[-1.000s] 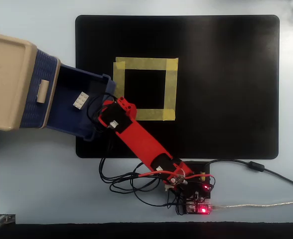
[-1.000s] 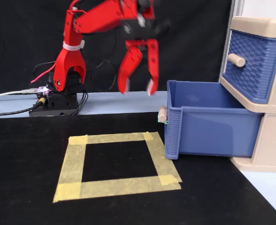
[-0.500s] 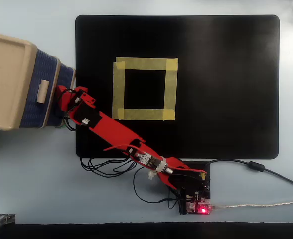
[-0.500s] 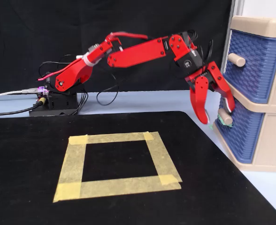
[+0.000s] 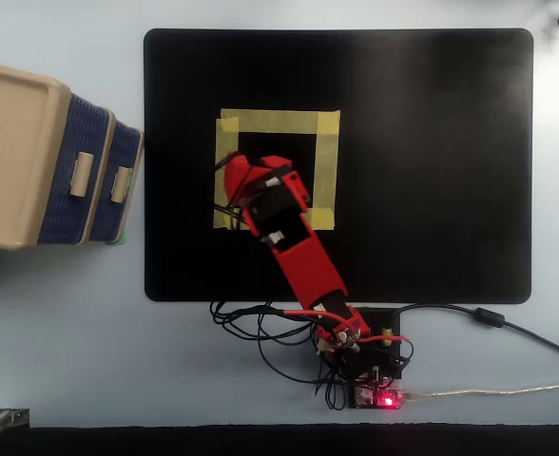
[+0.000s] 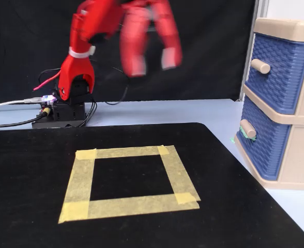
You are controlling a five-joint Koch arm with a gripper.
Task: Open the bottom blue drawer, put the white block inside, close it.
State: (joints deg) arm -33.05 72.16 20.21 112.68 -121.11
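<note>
1. Claw (image 6: 149, 58) hangs high over the tape square (image 6: 128, 181), jaws spread, gripping nothing.
2. Bottom blue drawer (image 6: 260, 150) sits flush in the cabinet (image 5: 18, 152), shut.
3. White block is out of sight, presumably inside; the task looks finished.

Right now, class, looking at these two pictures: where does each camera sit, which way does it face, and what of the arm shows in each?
Overhead view: above the table, facing straight down on the black mat, the tape square and the cabinet at left; the whole red arm shows, down to its base.
Fixed view: low at the mat's edge opposite the arm's base, facing it; the cabinet stands at right, the blurred, spread fingers raised.
Shared: tape square, arm, both blue drawers shut, including the bottom blue drawer.
</note>
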